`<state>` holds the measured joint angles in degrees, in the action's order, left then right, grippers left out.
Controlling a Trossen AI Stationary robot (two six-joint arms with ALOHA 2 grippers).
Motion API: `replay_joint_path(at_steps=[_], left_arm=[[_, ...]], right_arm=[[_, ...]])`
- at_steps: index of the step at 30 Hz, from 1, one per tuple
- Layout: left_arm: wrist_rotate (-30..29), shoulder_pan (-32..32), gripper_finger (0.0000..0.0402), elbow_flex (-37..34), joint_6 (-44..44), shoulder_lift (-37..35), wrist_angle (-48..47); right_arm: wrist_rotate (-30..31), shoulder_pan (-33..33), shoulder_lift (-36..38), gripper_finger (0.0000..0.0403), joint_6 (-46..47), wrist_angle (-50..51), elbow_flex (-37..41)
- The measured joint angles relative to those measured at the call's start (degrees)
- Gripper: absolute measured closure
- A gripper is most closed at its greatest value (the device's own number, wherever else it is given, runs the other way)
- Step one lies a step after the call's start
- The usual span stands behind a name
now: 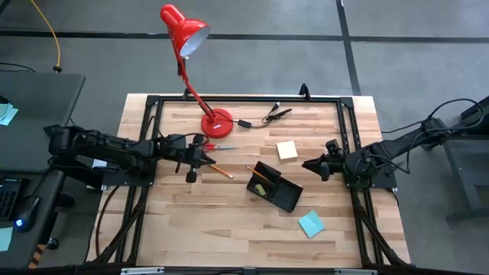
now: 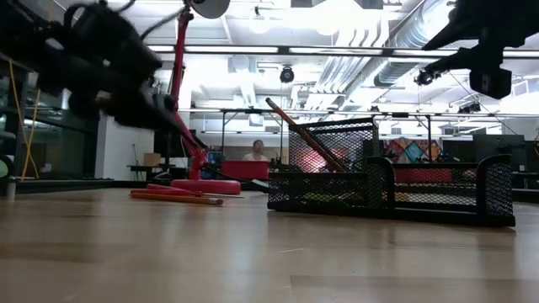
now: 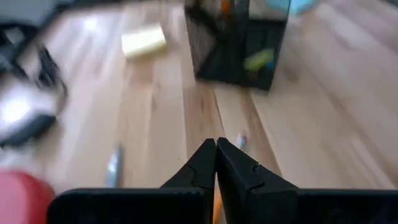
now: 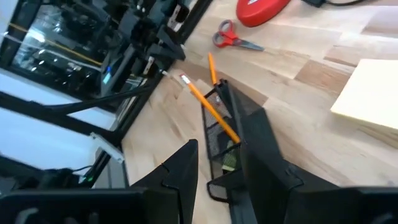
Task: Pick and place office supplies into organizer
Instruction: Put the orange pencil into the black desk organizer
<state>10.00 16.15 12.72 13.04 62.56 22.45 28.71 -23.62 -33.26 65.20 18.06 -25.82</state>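
Wooden table [image 1: 229, 229] held everything. Nearest lay a teal-blue sticky-note pad [image 1: 311, 224]. Past it sat the black organizer [image 1: 275, 188], one pencil [image 1: 257, 174] leaning inside. Left gripper [image 1: 210, 158] was pinched together, empty, above another pencil [image 1: 221, 171]. Right gripper [image 1: 309, 164] had fingers apart, empty. Farther lay red-handled scissors [image 1: 210, 145].

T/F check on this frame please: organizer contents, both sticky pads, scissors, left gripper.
1. A pencil leans in the organizer. True.
2. The teal-blue sticky pad lies inside the organizer. False: it lies on the table, apart from the organizer.
3. The left gripper is shut and holds nothing. True.
4. The red-handled scissors are in the organizer. False: they lie on the table by the lamp base.
5. The pale yellow sticky pad lies on the table. True.
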Motion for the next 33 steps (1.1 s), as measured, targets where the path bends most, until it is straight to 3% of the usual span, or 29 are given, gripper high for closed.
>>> replay_joint_path(at_steps=[3,10,15,22,27,33], left_arm=[[4.2,3.1,0.0391,-3.0,-0.3,2.9,3.7],[25.4,10.9,0.0385,-2.7,-0.3,7.9,10.1],[30.5,13.6,0.0342,-2.4,-0.8,17.2,10.1],[24.4,12.6,0.0265,-1.2,-0.6,23.0,17.3],[16.0,12.0,0.0241,1.1,1.0,23.3,12.1],[20.0,11.9,0.0249,2.9,8.7,23.3,8.4]], right_arm=[[0.9,0.0,-2.0,0.0286,0.5,0.1,0.0],[0.2,0.0,-8.0,0.0286,4.3,-1.5,0.0],[-1.6,0.0,-11.5,0.0286,3.1,-7.7,0.0],[-3.0,-0.1,-12.5,0.0286,2.9,-13.5,0.0],[-3.7,-0.1,-12.5,0.0286,2.3,-15.8,0.0],[-6.3,-0.1,-12.5,0.0286,3.4,-15.9,0.0]])
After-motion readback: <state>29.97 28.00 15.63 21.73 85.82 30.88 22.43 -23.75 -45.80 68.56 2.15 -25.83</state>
